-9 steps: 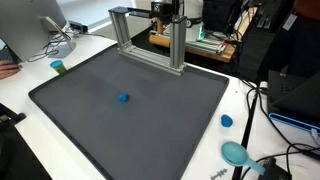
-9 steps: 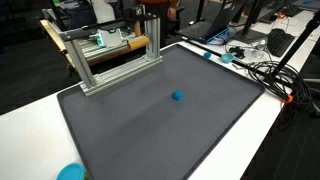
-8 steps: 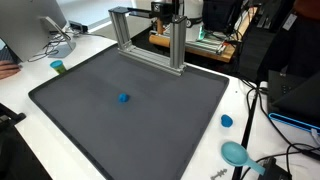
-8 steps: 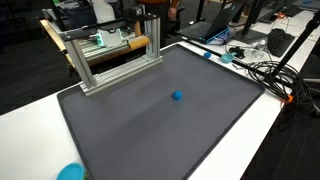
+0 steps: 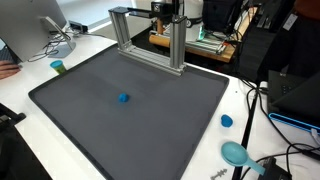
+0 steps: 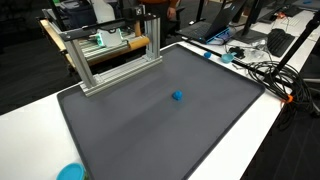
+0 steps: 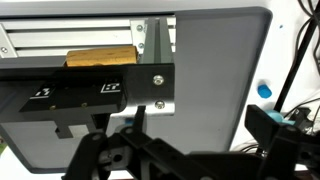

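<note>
Wood block (image 7: 100, 56) under the far frame (image 7: 156, 75), claw (image 7: 165, 125) wide and empty
I'm hovering over the frame at the far edge of the mat (image 5: 150, 130), nothing gripped; I judge this the approach. The next move calls for clearing the top bar and centring the jaws on the block.

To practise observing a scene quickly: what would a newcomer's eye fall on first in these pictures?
A small blue object sits alone near the middle of the large dark mat. An aluminium frame stands at the mat's far edge, and a teal round dish lies on the white table off one corner.
</note>
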Motion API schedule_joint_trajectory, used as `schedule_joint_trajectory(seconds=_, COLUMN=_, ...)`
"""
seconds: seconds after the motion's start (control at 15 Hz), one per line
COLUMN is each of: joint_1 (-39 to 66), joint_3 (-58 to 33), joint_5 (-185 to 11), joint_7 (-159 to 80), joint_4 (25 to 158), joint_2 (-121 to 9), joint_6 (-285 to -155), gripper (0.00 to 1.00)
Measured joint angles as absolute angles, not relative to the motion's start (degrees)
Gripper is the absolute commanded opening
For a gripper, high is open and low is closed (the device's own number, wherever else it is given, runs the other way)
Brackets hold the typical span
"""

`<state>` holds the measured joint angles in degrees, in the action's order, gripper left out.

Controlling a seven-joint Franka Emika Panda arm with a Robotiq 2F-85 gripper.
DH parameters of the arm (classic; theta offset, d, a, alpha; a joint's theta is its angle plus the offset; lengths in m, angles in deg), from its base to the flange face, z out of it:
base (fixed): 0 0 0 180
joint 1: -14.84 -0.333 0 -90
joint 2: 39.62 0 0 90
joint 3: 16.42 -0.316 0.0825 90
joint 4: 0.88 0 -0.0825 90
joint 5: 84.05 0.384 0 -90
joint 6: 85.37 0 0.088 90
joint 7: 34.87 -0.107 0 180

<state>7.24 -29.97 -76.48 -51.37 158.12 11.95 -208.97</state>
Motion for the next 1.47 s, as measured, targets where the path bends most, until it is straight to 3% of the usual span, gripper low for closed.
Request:
schedule_joint_trajectory(seconds=0.67, joint_1=16.39, joint_3=-18.37, joint_5=-84.94, joint_7=-38.68, joint_4=156.93, joint_2=12.94, joint_6=-207.00, gripper=1.00)
schedule_joint_trajectory(seconds=1.47, joint_1=17.13, joint_3=-21.42, joint_5=-89.77, joint_7=-37.81, joint_4=155.85, joint_2=9.15, joint_6=-206.02, gripper=1.00)
